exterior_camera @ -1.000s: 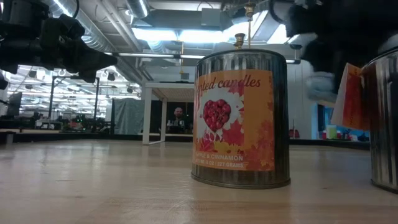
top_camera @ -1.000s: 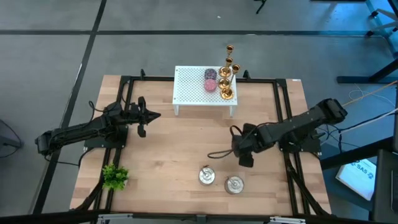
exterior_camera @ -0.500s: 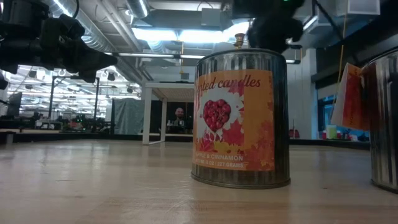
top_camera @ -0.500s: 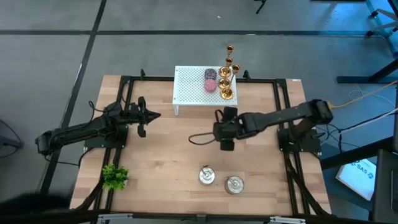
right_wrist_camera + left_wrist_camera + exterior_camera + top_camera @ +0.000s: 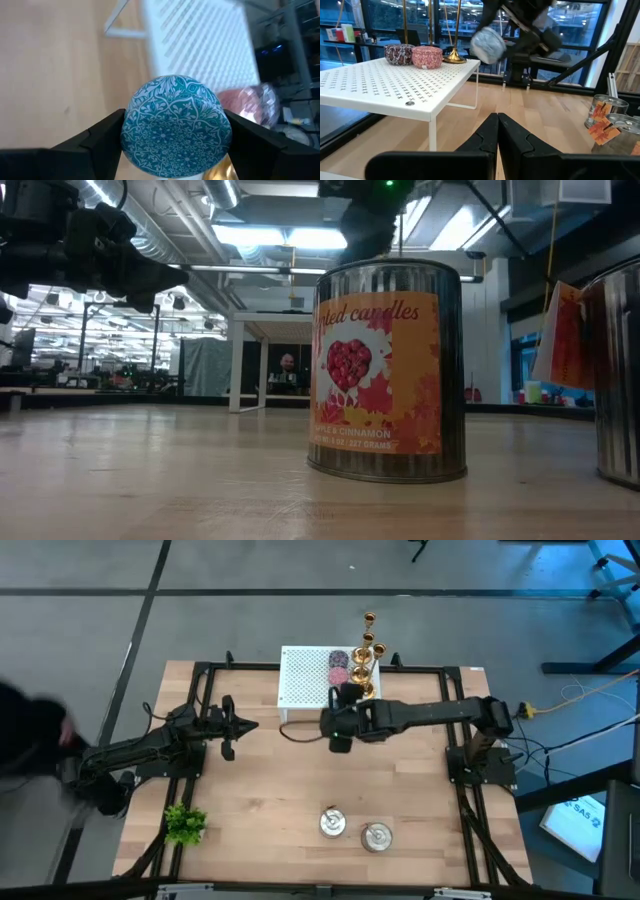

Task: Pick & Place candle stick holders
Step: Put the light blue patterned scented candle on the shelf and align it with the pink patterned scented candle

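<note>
candle stick holders (image 5: 365, 665) stand in a tight cluster at the far right corner of the white perforated shelf (image 5: 305, 680), just beside two round patterned candles (image 5: 339, 668); in the left wrist view only thin gold stems and one flared base (image 5: 454, 58) show at the shelf's far edge.

handling, as a guess: polished metal, rigid, light, likely slick; tall with a thin stem, so tippy, and packed close enough that one nudge could topple its neighbours. best hold looks like the stem just above the base, claw coming in from the open side of the cluster.

right claw (image 5: 176, 131) is clenched on a round blue patterned candle (image 5: 176, 125), held above the tabletop (image 5: 290, 790) by the shelf's front edge. left claw (image 5: 497, 131) has fingers pressed together, empty, parked over the left of the tabletop.

change: a second ago the right arm was low near the two silver tins (image 5: 352, 828) at the front; half a second ago mid-tabletop; now it is up at the shelf. left arm unmoved. holders unmoved. a dark blurred shape (image 5: 30, 735) has come in at the left edge, cannot tell what.
</note>
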Controlling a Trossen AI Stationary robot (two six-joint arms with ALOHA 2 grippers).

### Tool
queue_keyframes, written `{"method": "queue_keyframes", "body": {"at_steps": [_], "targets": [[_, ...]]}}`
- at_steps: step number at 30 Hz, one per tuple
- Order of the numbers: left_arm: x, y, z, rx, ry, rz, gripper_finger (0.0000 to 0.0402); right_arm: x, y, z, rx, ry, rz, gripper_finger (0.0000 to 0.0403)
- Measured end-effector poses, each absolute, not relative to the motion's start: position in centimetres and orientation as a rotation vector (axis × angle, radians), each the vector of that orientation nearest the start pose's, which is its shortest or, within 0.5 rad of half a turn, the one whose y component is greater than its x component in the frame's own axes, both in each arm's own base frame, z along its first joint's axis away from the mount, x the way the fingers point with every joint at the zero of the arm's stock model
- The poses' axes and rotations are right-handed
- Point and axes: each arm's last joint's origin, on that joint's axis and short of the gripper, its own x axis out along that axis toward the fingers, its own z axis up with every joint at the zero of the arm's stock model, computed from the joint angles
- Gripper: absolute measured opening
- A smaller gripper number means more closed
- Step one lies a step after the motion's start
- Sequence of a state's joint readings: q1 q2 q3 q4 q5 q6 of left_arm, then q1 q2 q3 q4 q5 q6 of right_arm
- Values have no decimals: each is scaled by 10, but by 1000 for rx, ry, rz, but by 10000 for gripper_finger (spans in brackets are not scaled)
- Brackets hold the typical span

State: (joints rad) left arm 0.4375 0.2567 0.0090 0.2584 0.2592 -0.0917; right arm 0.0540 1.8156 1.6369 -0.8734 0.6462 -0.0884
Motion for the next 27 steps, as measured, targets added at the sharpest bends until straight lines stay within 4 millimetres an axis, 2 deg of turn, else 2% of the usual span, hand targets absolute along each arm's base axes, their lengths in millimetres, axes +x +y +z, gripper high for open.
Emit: {"method": "queue_keyframes", "body": {"at_steps": [3, 8, 15, 21, 27], "targets": [[105, 41, 170, -88, -18, 178, 6, 387, -8, 297, -452, 996, -509, 289], [105, 41, 170, -88, -18, 178, 6, 405, -23, 286, -454, 938, -532, 289], [105, 41, 169, -89, -16, 177, 6, 412, -44, 274, -422, 961, -527, 295], [105, 41, 169, -89, -16, 178, 6, 413, -51, 270, -413, 970, -536, 303], [105, 41, 169, -89, -16, 178, 6, 413, -51, 270, -413, 972, -537, 335]]}}
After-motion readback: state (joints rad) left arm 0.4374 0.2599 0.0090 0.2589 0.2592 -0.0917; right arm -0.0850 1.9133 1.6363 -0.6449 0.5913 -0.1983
